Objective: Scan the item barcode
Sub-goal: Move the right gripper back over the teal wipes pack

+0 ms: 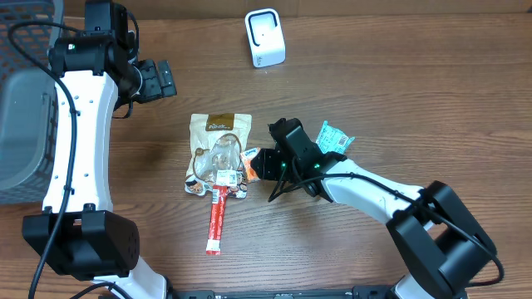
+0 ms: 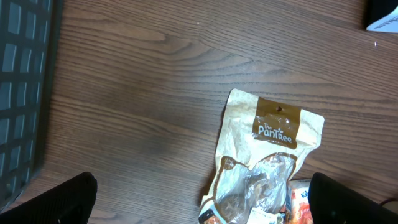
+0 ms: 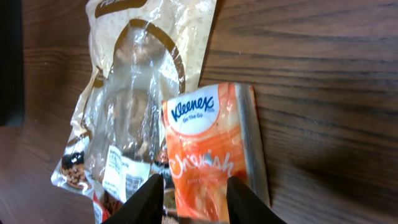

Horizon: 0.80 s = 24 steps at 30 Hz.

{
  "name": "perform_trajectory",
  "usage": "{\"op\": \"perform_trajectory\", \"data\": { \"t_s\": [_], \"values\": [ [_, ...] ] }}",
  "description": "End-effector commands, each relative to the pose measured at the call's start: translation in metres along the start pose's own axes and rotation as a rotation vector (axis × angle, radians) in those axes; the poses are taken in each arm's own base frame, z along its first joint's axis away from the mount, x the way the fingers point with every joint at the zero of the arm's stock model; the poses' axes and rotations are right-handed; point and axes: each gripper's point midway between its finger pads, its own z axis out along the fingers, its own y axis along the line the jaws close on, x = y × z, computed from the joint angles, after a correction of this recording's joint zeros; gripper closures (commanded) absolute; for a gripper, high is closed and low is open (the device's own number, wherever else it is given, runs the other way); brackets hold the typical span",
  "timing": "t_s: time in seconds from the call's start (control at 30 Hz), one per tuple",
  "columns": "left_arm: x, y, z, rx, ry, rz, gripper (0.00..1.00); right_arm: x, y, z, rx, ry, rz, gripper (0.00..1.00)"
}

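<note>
Surface: brown wood-grain table (image 1: 399, 75), seen from above, with a grey mesh basket (image 1: 25, 108) at its left edge. Scanner (image 1: 264, 37): small white upright unit at the far middle of the table, well apart from all the packets. Item 1, orange Kleenex pack (image 3: 208, 149): lies flat near the table's centre, printed face up, its left edge touching or slightly overlapping the neighbouring pouch. Right gripper (image 3: 194, 186): reaches in from the right, fingers part-way apart and straddling the near end of the Kleenex pack, with the right-hand finger (image 3: 249, 202) overlapping the pack's edge in the wrist view; whether the fingers actually pinch the pack cannot be told. Item 2, cream PanTree snack pouch (image 1: 218, 154): lies flat just left of the Kleenex pack, clear window up, with a white label near its lower end. Item 3, red stick packet (image 1: 218, 218): lies lengthways below the pouch, its top end meeting the pouch's bottom edge. Item 4, teal packet (image 1: 335, 139): lies right of the right gripper, partly behind the arm. Left gripper (image 1: 158, 80): jaws spread wide and holding nothing, above bare wood up and left of the pouch. Between the Kleenex pack and the scanner lies open table.
</note>
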Motion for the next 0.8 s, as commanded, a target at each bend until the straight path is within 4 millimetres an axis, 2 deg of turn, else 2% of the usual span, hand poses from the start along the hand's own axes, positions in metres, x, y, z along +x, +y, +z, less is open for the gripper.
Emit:
{"op": "perform_trajectory", "data": {
  "t_s": [0.0, 0.2, 0.33, 0.4, 0.47, 0.57, 0.6, 0.7, 0.77],
  "values": [
    [-0.004, -0.003, -0.004, 0.007, -0.016, 0.013, 0.0, -0.031, 0.039, -0.032, -0.055, -0.078, -0.127, 0.66],
    [-0.004, -0.003, -0.004, 0.007, -0.016, 0.013, 0.0, -0.044, 0.057, -0.069, -0.009, -0.062, -0.202, 0.61],
    [-0.004, -0.003, -0.004, 0.007, -0.016, 0.013, 0.0, -0.049, 0.054, -0.089, 0.036, -0.052, -0.181, 0.61],
    [-0.004, -0.003, -0.004, 0.007, -0.016, 0.013, 0.0, -0.054, 0.043, -0.104, 0.097, -0.057, -0.154, 0.61],
    [-0.004, -0.003, -0.004, 0.007, -0.016, 0.013, 0.0, -0.063, 0.023, -0.126, 0.174, -0.075, -0.085, 0.6],
    [-0.004, -0.003, -0.004, 0.007, -0.016, 0.013, 0.0, -0.071, -0.013, -0.156, 0.24, -0.076, 0.063, 0.56],
    [-0.004, -0.003, -0.004, 0.007, -0.016, 0.013, 0.0, -0.071, -0.032, -0.166, 0.273, -0.067, 0.132, 0.56],
    [-0.004, -0.003, -0.004, 0.007, -0.016, 0.013, 0.0, -0.061, -0.061, -0.179, 0.298, -0.003, 0.267, 0.55],
    [-0.004, -0.003, -0.004, 0.007, -0.016, 0.013, 0.0, -0.055, -0.074, -0.182, 0.318, 0.022, 0.309, 0.55]
  ]
}}
